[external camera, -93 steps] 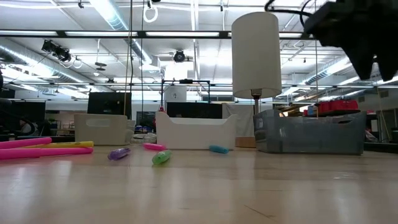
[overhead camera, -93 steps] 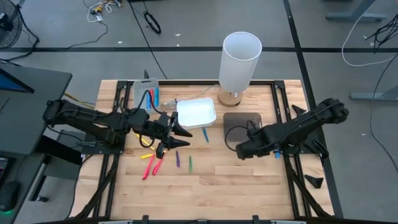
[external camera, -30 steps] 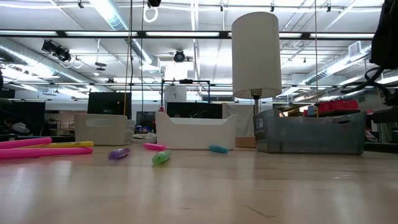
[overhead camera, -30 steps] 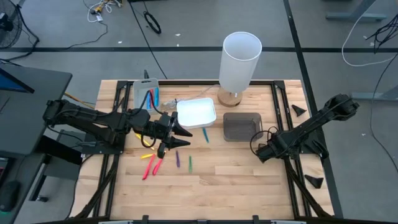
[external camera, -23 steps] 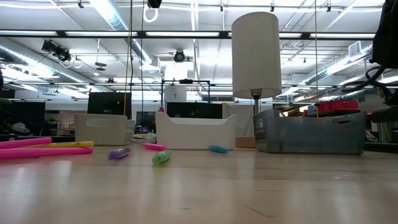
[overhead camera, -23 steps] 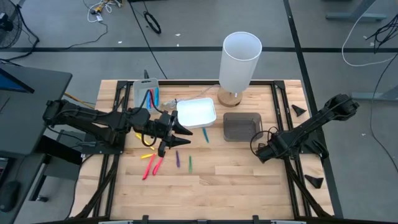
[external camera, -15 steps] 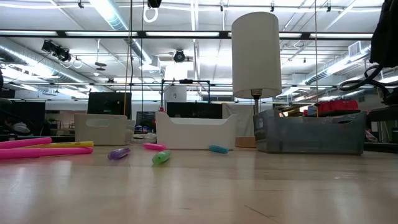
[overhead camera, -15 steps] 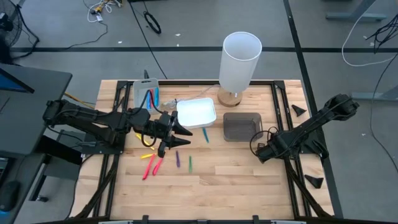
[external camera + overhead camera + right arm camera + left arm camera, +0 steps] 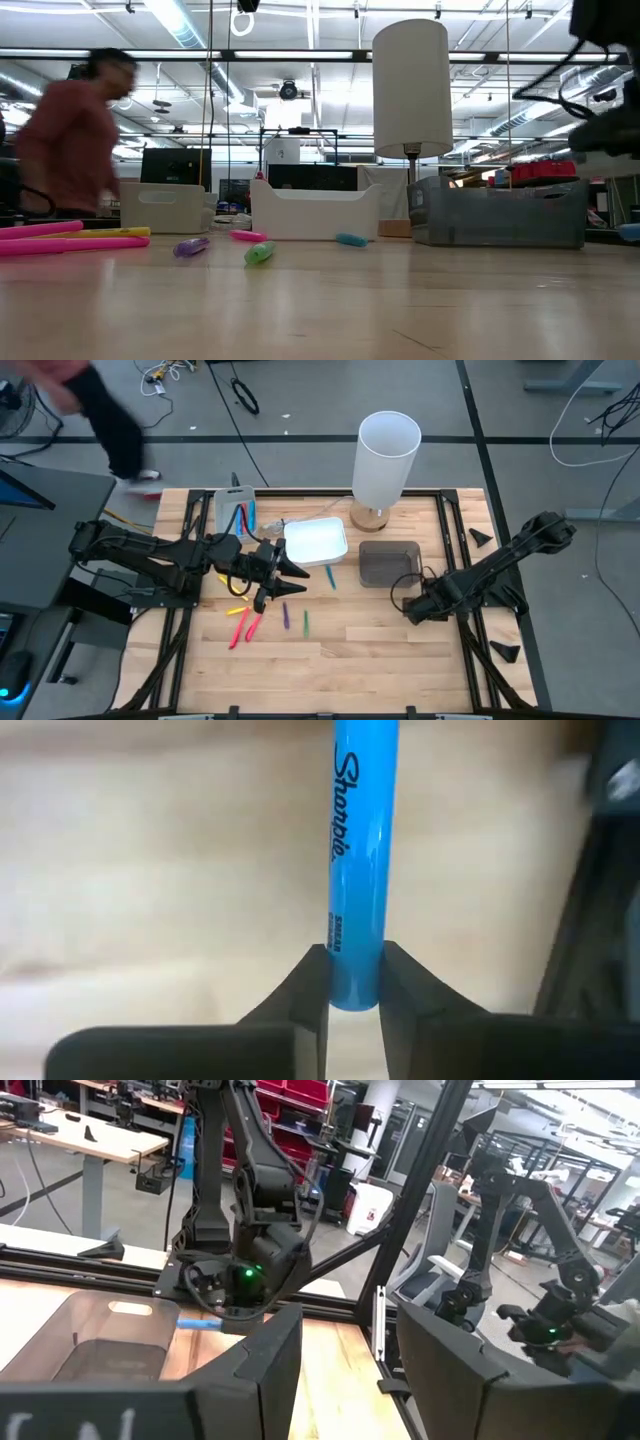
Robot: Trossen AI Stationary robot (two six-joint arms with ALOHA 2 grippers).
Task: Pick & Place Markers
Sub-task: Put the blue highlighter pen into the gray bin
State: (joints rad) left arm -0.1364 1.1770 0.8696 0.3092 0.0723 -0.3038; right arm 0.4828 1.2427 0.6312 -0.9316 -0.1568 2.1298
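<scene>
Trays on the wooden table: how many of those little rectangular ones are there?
3, in a row along the table's far side: a grey plastic tray on the left, a white plastic tray in the middle, a dark plastic tray on the right. None seems hidden.

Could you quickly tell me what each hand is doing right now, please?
Left hand: open, holding nothing, above the loose markers.
Right hand: shut on a blue marker, beside the dark tray.
</scene>
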